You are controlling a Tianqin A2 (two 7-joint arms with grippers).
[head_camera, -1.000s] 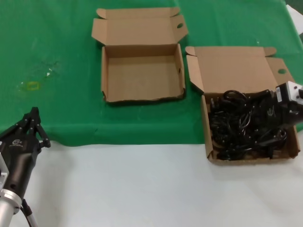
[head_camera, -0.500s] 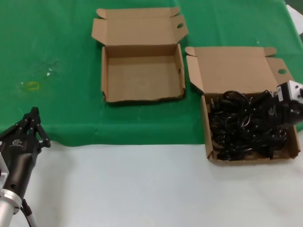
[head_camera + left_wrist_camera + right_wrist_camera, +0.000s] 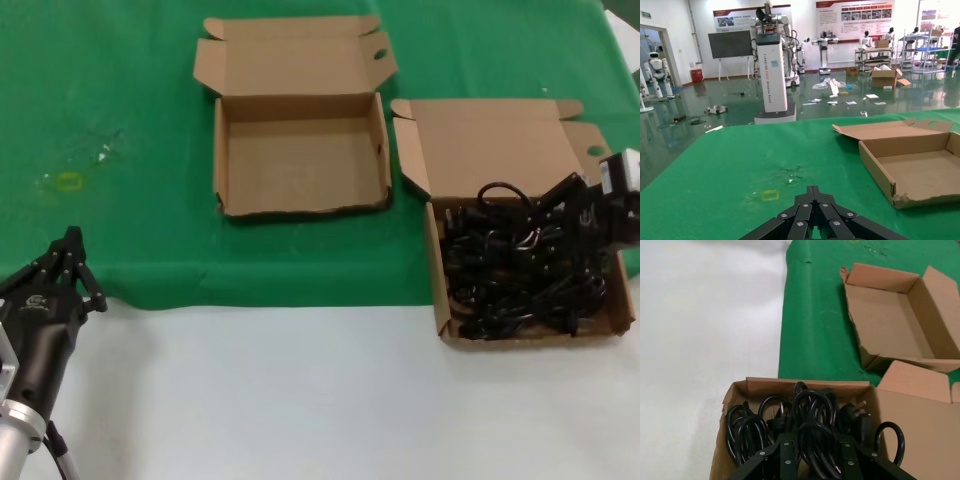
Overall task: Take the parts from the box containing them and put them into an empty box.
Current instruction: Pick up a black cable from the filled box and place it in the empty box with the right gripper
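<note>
Right claw (image 3: pixel 560 205) sits clenched on a black cable loop (image 3: pixel 812 435) over the full box (image 3: pixel 500 135), empty box (image 3: pixel 300 155) left, left claw (image 3: pixel 68 262) clenched near.

Robotics showroom hall: humanoid robots (image 3: pixel 771 20), wall posters (image 3: pixel 855 17), glossy floor (image 3: pixel 730 107).

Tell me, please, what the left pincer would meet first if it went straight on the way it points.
Probably nothing soon: the left pincer, shut, points across bare green cloth, past a yellow mark. The empty box lies off to the side of that line, though depth is unclear.
</note>
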